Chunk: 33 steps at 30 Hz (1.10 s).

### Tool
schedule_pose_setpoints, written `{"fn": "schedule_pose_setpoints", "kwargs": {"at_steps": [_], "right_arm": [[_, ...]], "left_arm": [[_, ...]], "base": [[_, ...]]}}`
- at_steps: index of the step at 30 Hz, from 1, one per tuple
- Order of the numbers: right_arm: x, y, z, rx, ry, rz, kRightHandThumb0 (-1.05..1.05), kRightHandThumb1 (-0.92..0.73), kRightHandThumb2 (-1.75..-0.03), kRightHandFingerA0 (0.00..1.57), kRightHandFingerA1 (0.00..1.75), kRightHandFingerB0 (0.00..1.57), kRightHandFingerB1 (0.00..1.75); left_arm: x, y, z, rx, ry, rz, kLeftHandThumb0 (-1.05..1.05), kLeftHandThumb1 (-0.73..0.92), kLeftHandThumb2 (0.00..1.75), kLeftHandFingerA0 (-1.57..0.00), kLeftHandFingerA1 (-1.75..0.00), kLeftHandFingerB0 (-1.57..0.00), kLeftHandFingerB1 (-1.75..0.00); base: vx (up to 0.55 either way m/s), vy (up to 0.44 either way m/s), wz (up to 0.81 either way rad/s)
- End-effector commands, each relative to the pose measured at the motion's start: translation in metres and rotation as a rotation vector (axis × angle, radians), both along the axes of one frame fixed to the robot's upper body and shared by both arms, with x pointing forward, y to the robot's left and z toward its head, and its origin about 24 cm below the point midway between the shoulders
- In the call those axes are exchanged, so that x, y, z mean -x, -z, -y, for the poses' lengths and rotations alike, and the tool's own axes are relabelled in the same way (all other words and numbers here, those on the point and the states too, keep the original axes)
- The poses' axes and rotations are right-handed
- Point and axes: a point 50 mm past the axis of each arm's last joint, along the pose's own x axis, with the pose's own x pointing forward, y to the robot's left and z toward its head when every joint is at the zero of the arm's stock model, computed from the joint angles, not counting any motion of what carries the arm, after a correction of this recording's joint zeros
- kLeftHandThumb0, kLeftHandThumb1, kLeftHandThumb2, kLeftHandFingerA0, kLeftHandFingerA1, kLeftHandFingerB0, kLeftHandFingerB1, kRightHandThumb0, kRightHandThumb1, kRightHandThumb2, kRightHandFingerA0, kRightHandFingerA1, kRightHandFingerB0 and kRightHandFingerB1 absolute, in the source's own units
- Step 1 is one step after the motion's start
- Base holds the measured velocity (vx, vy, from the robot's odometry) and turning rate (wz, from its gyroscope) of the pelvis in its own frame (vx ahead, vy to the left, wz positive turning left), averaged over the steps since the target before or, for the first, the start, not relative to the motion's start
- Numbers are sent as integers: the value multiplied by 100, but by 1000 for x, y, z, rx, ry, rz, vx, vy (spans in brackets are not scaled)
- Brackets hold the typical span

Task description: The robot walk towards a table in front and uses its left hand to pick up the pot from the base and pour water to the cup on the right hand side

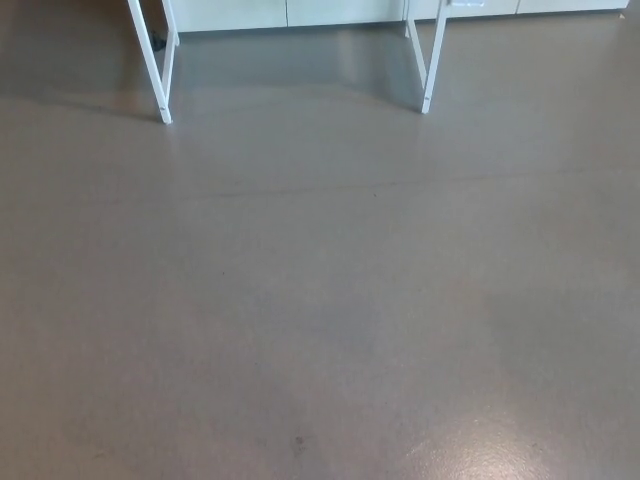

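Plainly only grey floor (pixel 320 300), white table legs (pixel 160 75) and white cabinet fronts show; pot, cup and both hands are out of sight, their state unknowable. Best walk straight between the legs.

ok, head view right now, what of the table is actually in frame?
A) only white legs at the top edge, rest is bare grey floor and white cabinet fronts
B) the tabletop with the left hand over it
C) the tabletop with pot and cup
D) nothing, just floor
A: only the white metal table legs and white cabinet fronts show at the top edge, the legs standing on the smooth grey floor; no tabletop, pot, cup or hand is in view.
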Motion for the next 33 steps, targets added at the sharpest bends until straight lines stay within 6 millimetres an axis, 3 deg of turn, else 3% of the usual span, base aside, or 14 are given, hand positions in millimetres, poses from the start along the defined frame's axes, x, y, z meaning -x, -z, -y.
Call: {"fn": "schedule_pose_setpoints", "kwargs": {"at_steps": [1, 13, 24, 33], "right_arm": [[3, -3, 3, 20, 4, 9, -7, -40, -85, 32, 55, 19, 49], [8, 1, 3, 6, 2, 1, -5, -41, -86, 31, 55, 18, 49], [9, -1, 1, -1, 13, 8, -4, -40, -86, 31, 55, 19, 49], [9, 2, 2, 1, 15, -6, -7, -39, -85, 31, 55, 19, 49]], "left_arm": [[3, -6, -8, -43, 16, 4, 1, 49, 53, -37, -37, -41, -35], [5, -6, -7, -62, 55, -1, -6, 47, 54, -40, -38, -40, -35], [6, -4, -5, -59, 49, 6, -6, 48, 54, -41, -38, -39, -35], [0, -1, 2, -31, 43, 37, -6, 51, 55, -43, -38, -38, -34]], "base": [[0, 0, 0], [15, 30, 8], [98, 237, -7], [182, -79, 9]]}}
